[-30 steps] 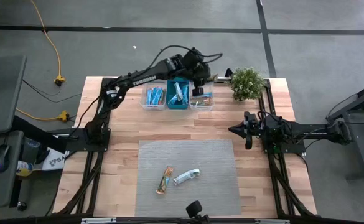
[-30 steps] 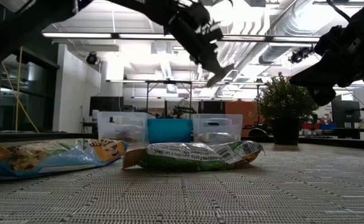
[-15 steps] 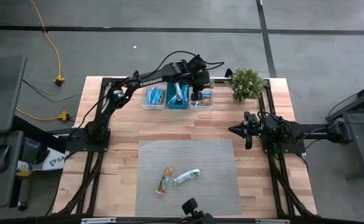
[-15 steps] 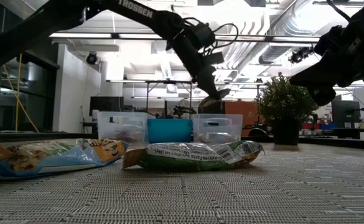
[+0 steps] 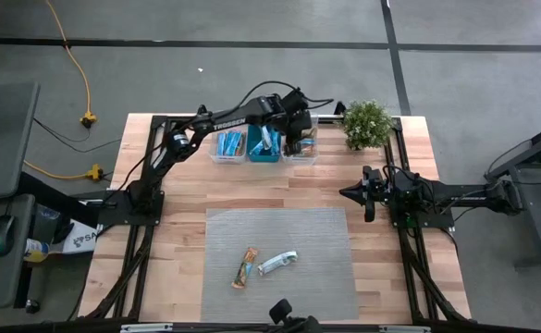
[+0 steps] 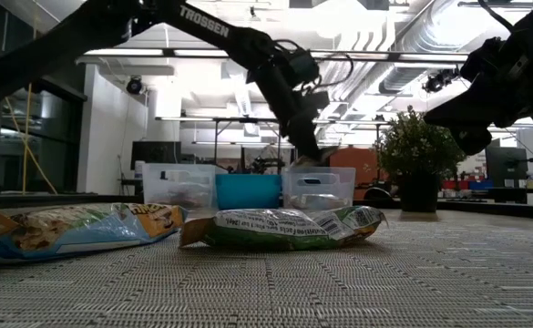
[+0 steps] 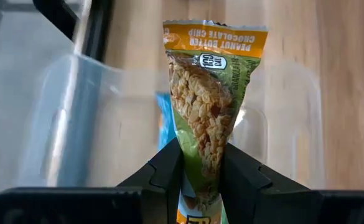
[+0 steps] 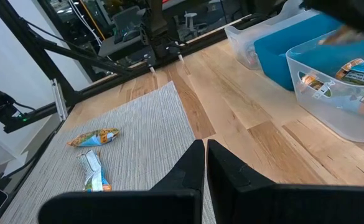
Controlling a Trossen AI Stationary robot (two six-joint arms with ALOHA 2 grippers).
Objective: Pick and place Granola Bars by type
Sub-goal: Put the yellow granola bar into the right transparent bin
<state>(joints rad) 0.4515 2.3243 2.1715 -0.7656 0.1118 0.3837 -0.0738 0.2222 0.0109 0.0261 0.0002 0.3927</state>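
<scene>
While the left gripper [image 7: 201, 168] clamps a green-orange granola bar [image 7: 210, 99] over the clear bin [image 5: 300, 148] at twelve o'clock, release off-centre could drop it outside; the right gripper [image 8: 205, 163] waits at three o'clock, fingers together.

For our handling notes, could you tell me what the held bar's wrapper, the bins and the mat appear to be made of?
Held granola bar: thin glossy printed film, probably plastic; it creases and has crimped ends.
Right-hand bin: clear, rigid plastic; bars show through its wall.
Middle bin: opaque teal, likely plastic.
Mat: grey woven weave, maybe vinyl or fabric.
</scene>
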